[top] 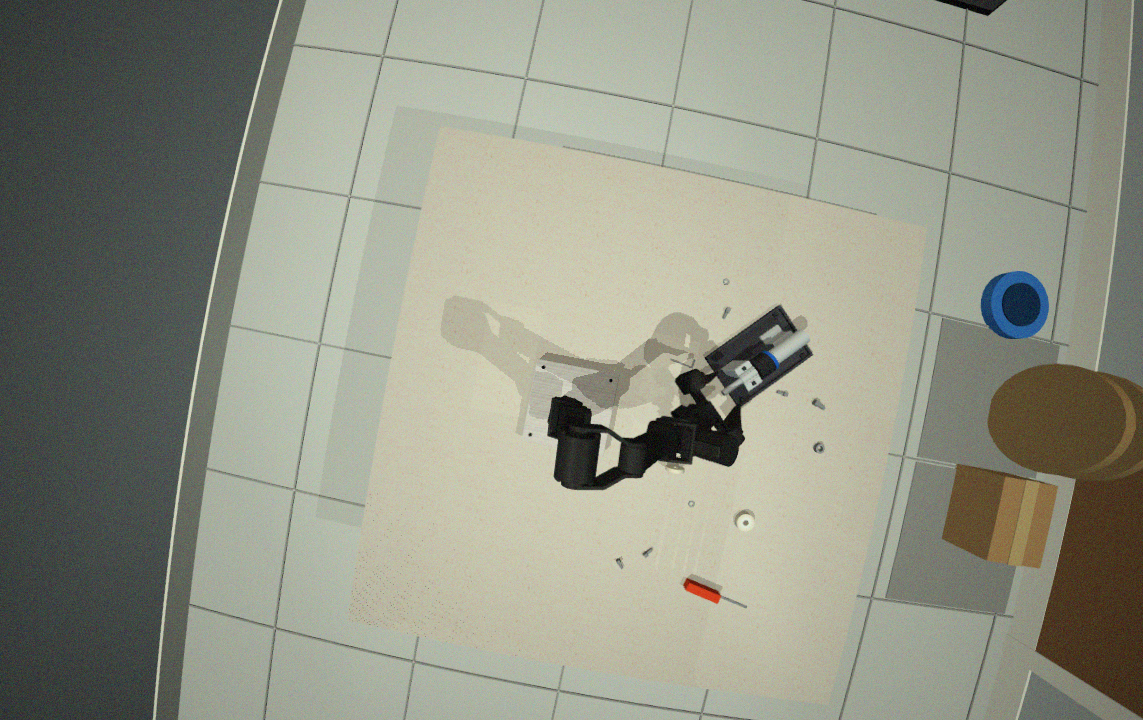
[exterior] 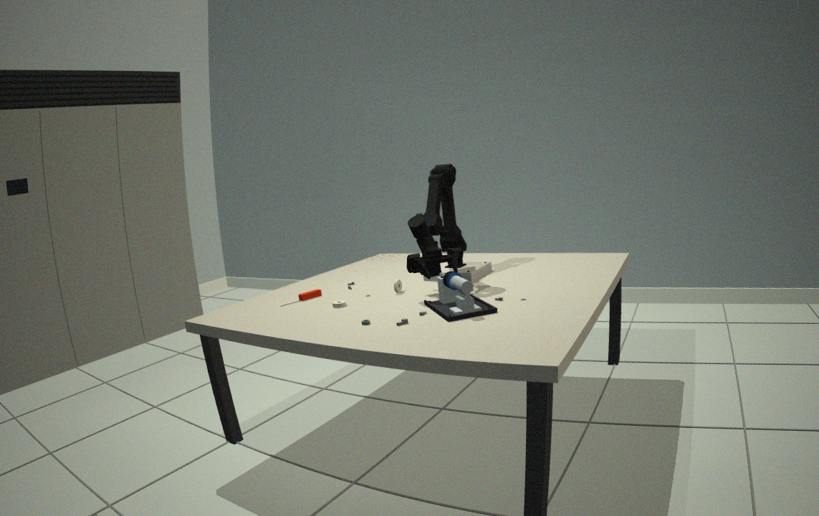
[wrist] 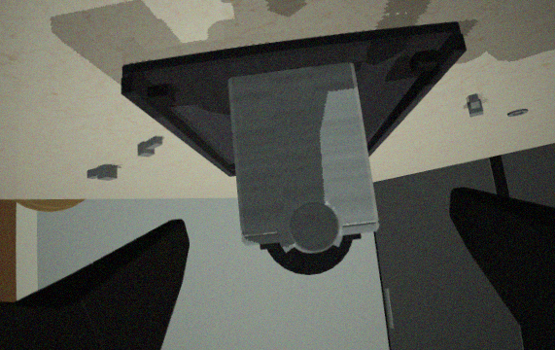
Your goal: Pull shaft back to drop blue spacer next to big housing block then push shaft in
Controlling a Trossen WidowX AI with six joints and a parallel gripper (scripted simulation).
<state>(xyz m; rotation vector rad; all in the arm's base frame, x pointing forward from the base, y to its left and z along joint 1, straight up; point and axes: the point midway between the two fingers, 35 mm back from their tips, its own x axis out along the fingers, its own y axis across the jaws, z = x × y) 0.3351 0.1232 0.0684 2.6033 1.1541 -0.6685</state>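
The big grey housing block (top: 747, 374) (wrist: 277, 146) stands on a dark base plate (top: 745, 342) (exterior: 491, 309) (wrist: 287, 43). The round shaft end (wrist: 314, 227) shows at the block's top, facing the wrist camera. On the block's far side, a black ring (top: 763, 363) (wrist: 309, 264) lies against it; a blue ring (top: 772, 359) (exterior: 448, 281) shows beside a thick white cylinder (top: 792, 346) (exterior: 460, 283). The wrist view hides the blue ring. My gripper (top: 720, 394) (wrist: 317, 217) is open and empty, its fingers spread either side of the shaft end's line, apart from it.
Several small screws and nuts lie around the base plate, such as a nut (top: 818, 447) (exterior: 365, 322). A white disc (top: 744, 520) (exterior: 339, 303) and a red-handled screwdriver (top: 701, 590) (exterior: 310, 294) lie farther off. Another pale disc (exterior: 398, 287) stands on edge near the arm.
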